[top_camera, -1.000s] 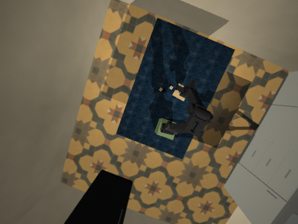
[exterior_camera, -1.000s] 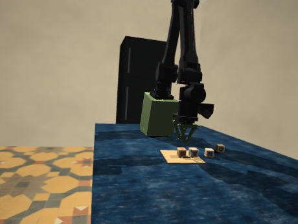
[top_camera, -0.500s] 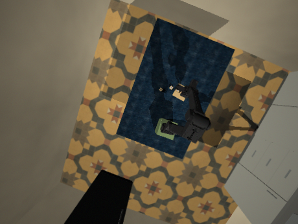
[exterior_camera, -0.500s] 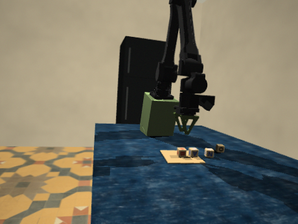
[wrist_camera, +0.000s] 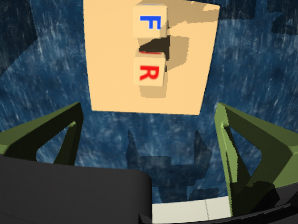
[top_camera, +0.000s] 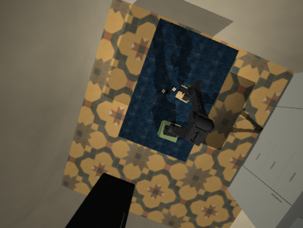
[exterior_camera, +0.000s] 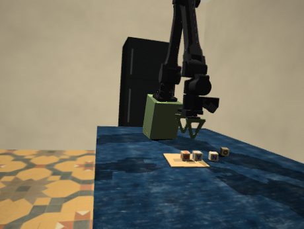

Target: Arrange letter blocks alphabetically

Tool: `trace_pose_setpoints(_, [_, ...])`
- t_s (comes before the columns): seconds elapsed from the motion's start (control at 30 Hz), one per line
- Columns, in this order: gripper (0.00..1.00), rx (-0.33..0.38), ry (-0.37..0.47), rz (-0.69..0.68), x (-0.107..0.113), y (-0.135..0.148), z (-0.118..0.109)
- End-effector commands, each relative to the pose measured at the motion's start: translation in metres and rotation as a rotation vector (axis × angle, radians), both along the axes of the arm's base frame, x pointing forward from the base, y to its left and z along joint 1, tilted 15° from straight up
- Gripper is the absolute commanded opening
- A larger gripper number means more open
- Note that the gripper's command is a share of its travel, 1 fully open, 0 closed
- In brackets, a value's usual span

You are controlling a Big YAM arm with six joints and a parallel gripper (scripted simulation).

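Observation:
A tan mat (exterior_camera: 186, 161) lies flat on the blue table top. Two blocks sit on it side by side with a gap between them: one with a red R on top (wrist_camera: 150, 74) and one with a blue F on top (wrist_camera: 150, 24). They also show in the exterior view, the R block (exterior_camera: 186, 155) and the F block (exterior_camera: 197, 155). Two more blocks lie off the mat, one (exterior_camera: 213, 155) just past its edge and another (exterior_camera: 225, 151) farther out. My gripper (exterior_camera: 190, 127) is open and empty, hanging above the mat, its green fingers wide in the wrist view (wrist_camera: 149, 139).
The arm's green base (exterior_camera: 162, 120) stands on the table behind the mat. A black cabinet (exterior_camera: 142, 81) stands beyond the table. The table's left edge drops to a patterned floor (exterior_camera: 43, 185).

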State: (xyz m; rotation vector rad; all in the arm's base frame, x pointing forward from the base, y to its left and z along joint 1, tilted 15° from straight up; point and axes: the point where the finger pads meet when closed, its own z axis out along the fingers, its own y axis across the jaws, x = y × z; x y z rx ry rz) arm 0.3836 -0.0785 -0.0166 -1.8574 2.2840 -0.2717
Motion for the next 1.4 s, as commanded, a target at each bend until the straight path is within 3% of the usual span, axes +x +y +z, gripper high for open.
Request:
trace_pose_setpoints(0.0, [1.0,0.003,0.002,-0.009,0.002,-0.003,-0.001])
trace_pose_setpoints(0.1, [1.0,0.011,-0.018,-0.042,0.022,0.025,0.005])
trace_pose_setpoints(0.17, [1.0,0.029,-0.016,-0.1,0.03,0.06,0.004])
trace_pose_setpoints(0.27, [1.0,0.029,-0.016,-0.1,0.03,0.06,0.004])
trace_pose_setpoints(0.37, [1.0,0.052,-0.017,-0.178,0.035,0.11,0.003])
trace_pose_setpoints(0.43, [1.0,0.058,-0.018,-0.197,0.035,0.123,0.003])
trace_pose_setpoints(0.47, [1.0,0.058,-0.018,-0.198,0.035,0.123,0.003])
trace_pose_setpoints(0.5, [0.63,0.058,-0.018,-0.198,0.035,0.123,0.003])
trace_pose_setpoints(0.57, [0.63,0.053,0.004,-0.223,0.024,0.112,-0.005])
trace_pose_setpoints(1.37, [0.63,0.056,-0.003,-0.211,0.025,0.116,-0.004])
